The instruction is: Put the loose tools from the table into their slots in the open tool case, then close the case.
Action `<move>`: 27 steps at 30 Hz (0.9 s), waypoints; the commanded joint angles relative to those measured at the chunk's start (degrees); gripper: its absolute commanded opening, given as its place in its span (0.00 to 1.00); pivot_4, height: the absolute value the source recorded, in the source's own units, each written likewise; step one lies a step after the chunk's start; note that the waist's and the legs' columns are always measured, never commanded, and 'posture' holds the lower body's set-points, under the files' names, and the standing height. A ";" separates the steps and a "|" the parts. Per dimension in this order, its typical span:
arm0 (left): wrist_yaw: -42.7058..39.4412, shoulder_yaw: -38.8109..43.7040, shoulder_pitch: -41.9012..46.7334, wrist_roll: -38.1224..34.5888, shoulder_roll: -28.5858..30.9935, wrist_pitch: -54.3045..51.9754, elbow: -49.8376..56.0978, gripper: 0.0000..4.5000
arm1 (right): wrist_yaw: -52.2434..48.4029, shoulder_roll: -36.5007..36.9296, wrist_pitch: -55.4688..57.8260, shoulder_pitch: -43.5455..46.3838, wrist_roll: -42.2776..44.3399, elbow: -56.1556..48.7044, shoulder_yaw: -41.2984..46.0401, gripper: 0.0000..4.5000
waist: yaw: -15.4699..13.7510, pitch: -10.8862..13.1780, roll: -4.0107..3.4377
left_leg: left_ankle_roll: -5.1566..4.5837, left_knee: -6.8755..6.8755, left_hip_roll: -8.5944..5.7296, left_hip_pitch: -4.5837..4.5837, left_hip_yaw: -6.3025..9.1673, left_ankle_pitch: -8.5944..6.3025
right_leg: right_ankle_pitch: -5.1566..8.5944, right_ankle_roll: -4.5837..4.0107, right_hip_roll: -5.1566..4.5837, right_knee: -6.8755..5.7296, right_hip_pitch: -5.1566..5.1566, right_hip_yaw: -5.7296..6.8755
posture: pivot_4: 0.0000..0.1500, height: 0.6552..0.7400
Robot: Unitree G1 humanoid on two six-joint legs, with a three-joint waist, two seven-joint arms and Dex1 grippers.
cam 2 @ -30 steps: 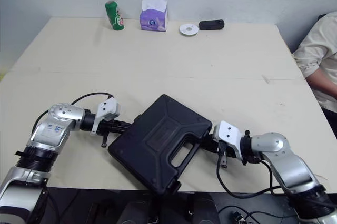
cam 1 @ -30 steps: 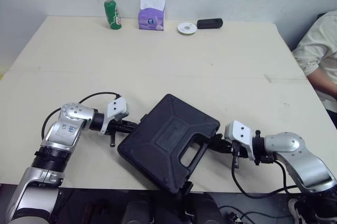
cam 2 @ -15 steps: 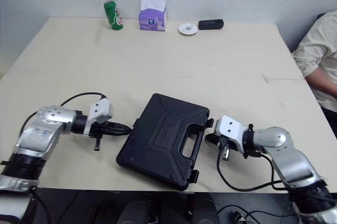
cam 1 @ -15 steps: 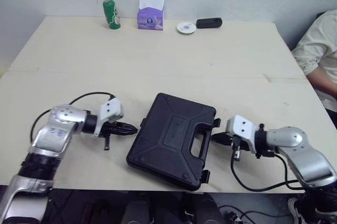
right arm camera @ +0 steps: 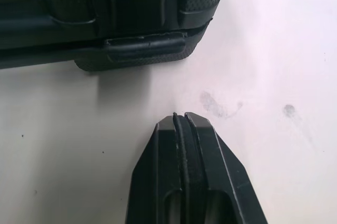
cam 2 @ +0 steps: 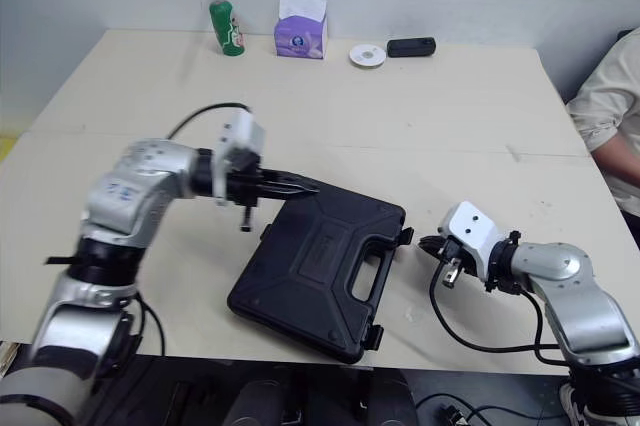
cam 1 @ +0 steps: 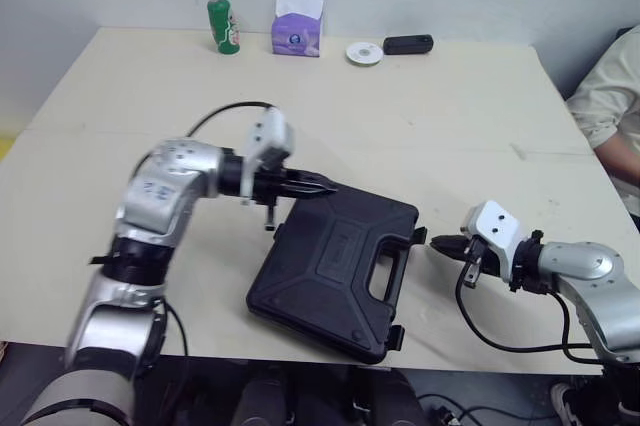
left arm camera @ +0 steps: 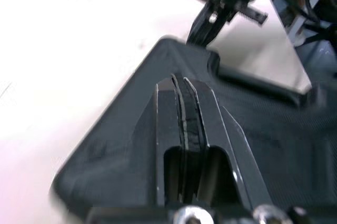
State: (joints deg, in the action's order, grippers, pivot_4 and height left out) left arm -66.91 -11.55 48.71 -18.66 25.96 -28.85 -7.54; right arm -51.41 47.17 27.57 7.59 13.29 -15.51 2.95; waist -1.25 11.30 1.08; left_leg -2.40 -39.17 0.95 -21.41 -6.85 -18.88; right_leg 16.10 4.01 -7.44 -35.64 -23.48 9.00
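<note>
The black tool case (cam 1: 335, 271) lies flat on the table near the front edge, lid down and handle toward my right. My left gripper (cam 1: 325, 186) is shut and empty, its tips over the case's far corner; the left wrist view has its fingertips (left arm camera: 182, 81) just above the lid (left arm camera: 121, 145). My right gripper (cam 1: 437, 244) is shut and empty, low on the table a short gap from the case's right side. In the right wrist view its fingertips (right arm camera: 180, 116) point at the case edge with a latch (right arm camera: 142, 40).
At the table's far edge stand a green can (cam 1: 223, 25), a purple tissue box (cam 1: 297, 26), a white disc (cam 1: 364, 52) and a black device (cam 1: 408, 44). A person's sleeve (cam 1: 610, 106) shows at the right edge. The case sits close to the table's front edge.
My left arm has lifted and swung from the case's left side to over its far corner. The right gripper has drawn slightly away from the case. The case stays shut.
</note>
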 commanded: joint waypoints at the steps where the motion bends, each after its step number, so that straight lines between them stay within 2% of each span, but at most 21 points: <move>1: -0.79 -2.26 3.25 2.36 -3.30 5.29 -6.14 0.02 | 1.07 -0.36 0.41 0.44 0.92 -1.69 1.35 0.00 | 0.10 0.00 0.00 | 0.00 0.00 0.01 0.00 0.00 0.01 | 0.00 0.00 -0.01 0.00 -0.01 0.00 | 1.00 0.90; 5: -2.05 -5.26 6.25 5.79 -8.17 11.50 -15.12 0.02 | 2.30 -1.17 2.17 0.32 2.06 -3.79 1.82 0.00 | -0.12 0.00 0.00 | -0.01 0.00 -0.01 -0.01 0.02 0.02 | 0.00 0.00 -0.02 0.01 0.00 0.03 | 1.00 0.90; 13: -0.94 -7.80 9.56 11.10 -13.51 16.80 -24.44 0.02 | 4.48 -2.11 4.26 -0.19 3.29 -5.49 1.95 0.00 | -0.11 0.00 0.00 | -0.03 0.00 -0.01 -0.04 0.05 0.01 | 0.00 0.00 -0.09 0.04 0.00 0.05 | 1.00 0.90; 22: 0.50 -15.40 10.03 21.42 -15.13 22.10 -30.93 0.02 | 5.43 -2.99 4.69 -0.88 4.49 -6.90 2.04 0.00 | -0.12 -0.04 -0.03 | -0.05 0.00 -0.01 0.02 0.08 0.01 | 0.00 0.00 -0.14 0.07 0.07 0.06 | 1.00 0.90; 27: -0.30 -17.61 8.77 24.44 -14.55 24.93 -32.35 0.02 | 5.77 -3.39 5.38 -0.61 6.29 -8.41 2.26 0.00 | -0.12 -0.36 0.03 | -0.10 0.00 0.01 0.12 0.13 -0.03 | 0.00 0.00 -0.20 0.12 0.19 0.07 | 1.00 0.90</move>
State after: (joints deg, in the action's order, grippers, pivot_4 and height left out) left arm -66.85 -24.18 60.38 0.05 10.73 -3.82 -35.96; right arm -45.83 44.16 32.81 6.61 18.03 -21.39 3.06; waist -1.37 10.94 1.10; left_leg -2.51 -39.17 0.96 -21.26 -6.71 -18.91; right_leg 16.10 4.01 -7.65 -35.52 -23.26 9.07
